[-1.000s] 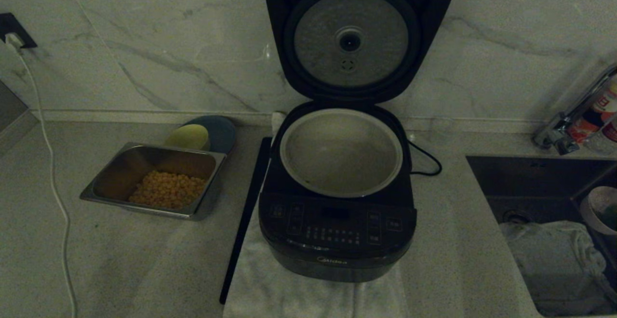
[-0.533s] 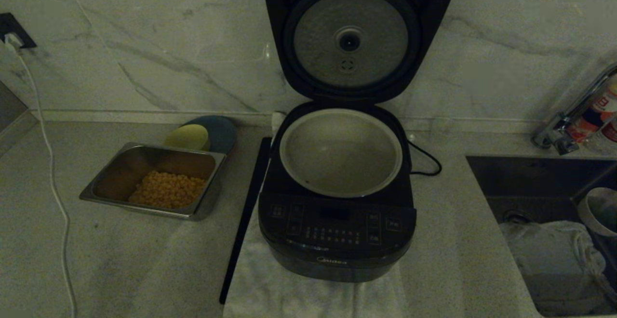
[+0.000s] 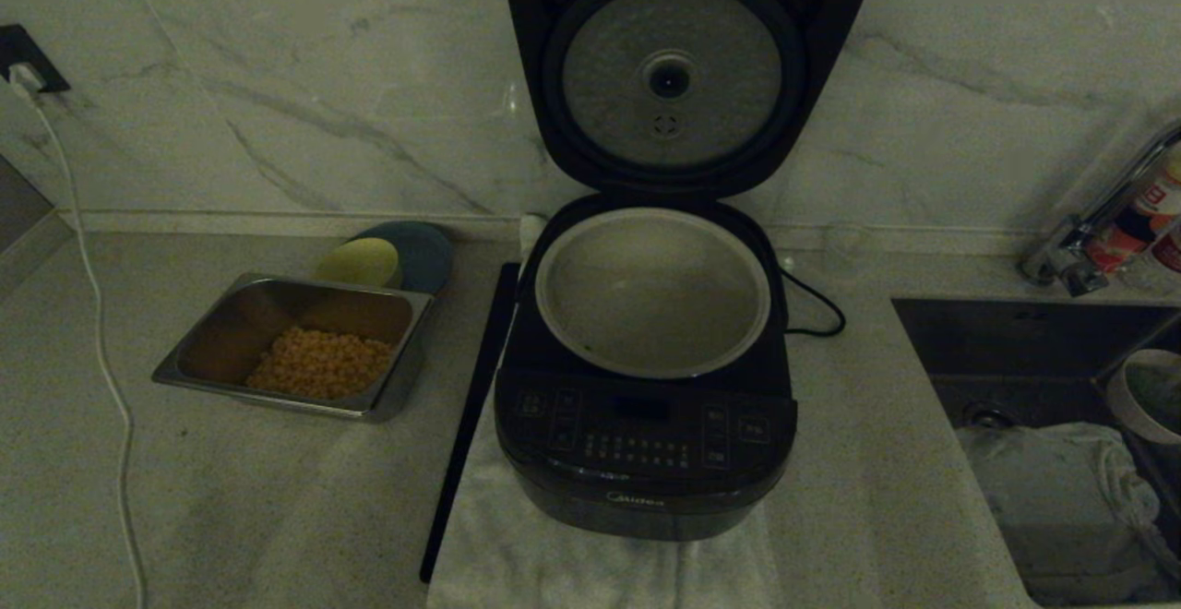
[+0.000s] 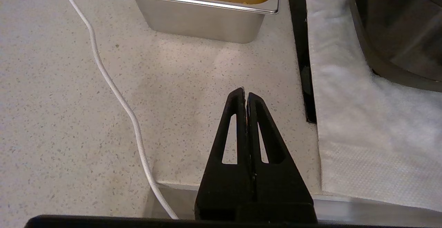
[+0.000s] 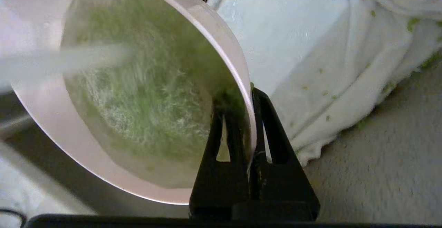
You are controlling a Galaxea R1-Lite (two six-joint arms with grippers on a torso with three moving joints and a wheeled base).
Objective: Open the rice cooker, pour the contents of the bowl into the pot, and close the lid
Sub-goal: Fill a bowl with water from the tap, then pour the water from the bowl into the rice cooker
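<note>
Clamping the right gripper (image 5: pixel 250 96) on the rim of the small pale bowl (image 5: pixel 51 117), one black finger inside the wall and the other outside, with nothing more than the thin wall between them. Carrying in it the chopped green herbs (image 5: pixel 148 110), lying against the lower side because of the tilt, the open mouth facing back to the wrist. Hanging over the sink (image 3: pixel 1015 332) at the robot's right, above a crumpled white cloth (image 5: pixel 328 65) with some green bits on it.

Looking outward from these jaws to the robot's left: first a strip of counter (image 3: pixel 876 461), then the rice cooker (image 3: pixel 646 443), well apart from the bowl. Standing already open, the lid (image 3: pixel 830 55) upright against the wall, the round grey pot (image 3: pixel 757 314) showing its whole mouth upward. Needing, by judgement, a sideways carry to the left and then a tip over the pot's rim.

Resting the left gripper (image 4: pixel 246 93) low at the counter's front edge, fingers pressed together on nothing, near the steel tray of corn (image 4: pixel 203 20), not helping.
</note>
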